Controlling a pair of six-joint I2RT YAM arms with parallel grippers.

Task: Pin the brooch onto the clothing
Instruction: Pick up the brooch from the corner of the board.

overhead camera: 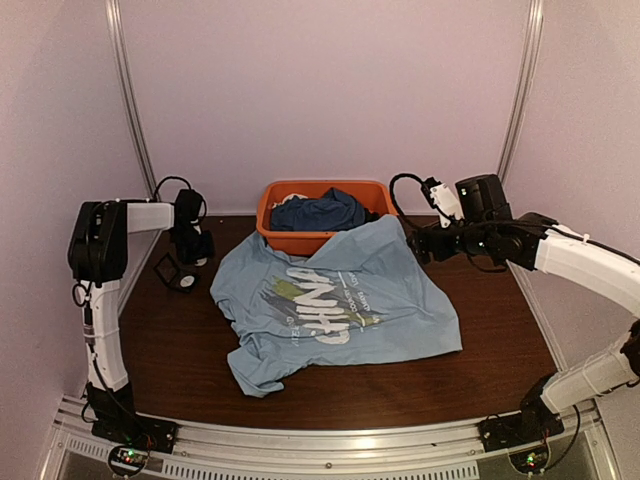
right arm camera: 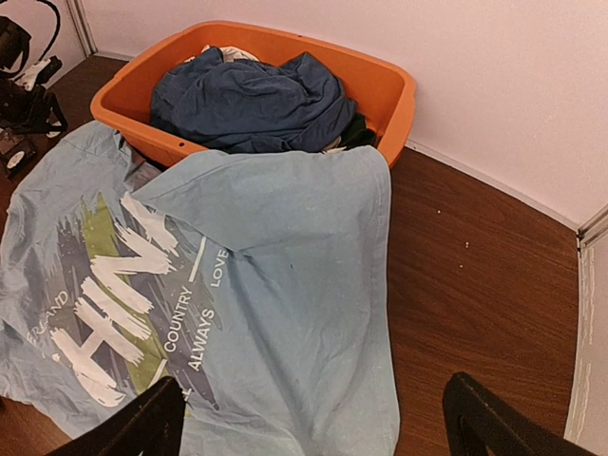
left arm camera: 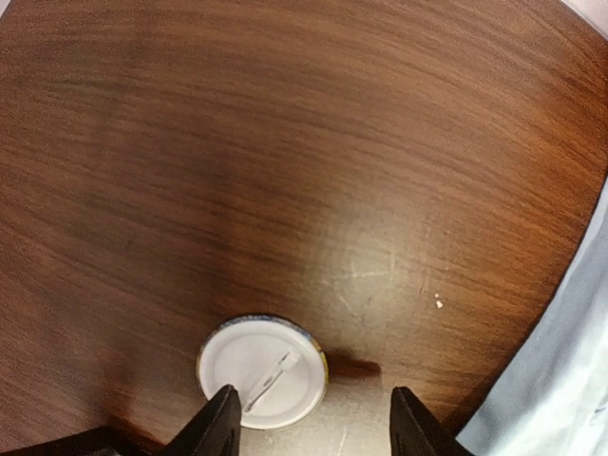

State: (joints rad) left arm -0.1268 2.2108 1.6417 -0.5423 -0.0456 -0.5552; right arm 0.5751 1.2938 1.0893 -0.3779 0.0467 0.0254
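Note:
The brooch (left arm camera: 263, 372) lies back up on the brown table, a white round disc with its pin showing; in the top view it is a tiny pale disc (overhead camera: 187, 283) left of the shirt. My left gripper (left arm camera: 315, 426) hangs open just above it, its left finger over the disc's edge and nothing gripped. The clothing (overhead camera: 330, 300), a light blue T-shirt with a white and green print, lies spread mid-table, its top edge draped on the basket. My right gripper (right arm camera: 318, 423) stands open above the shirt's (right arm camera: 285, 285) right side, holding nothing.
An orange basket (overhead camera: 300, 241) at the back holds a dark blue garment (overhead camera: 320, 212). A small black square case (overhead camera: 165, 269) sits by the brooch. A shirt corner (left arm camera: 570, 380) shows at the right of the left wrist view. Bare wood (right arm camera: 475, 266) lies right of the shirt.

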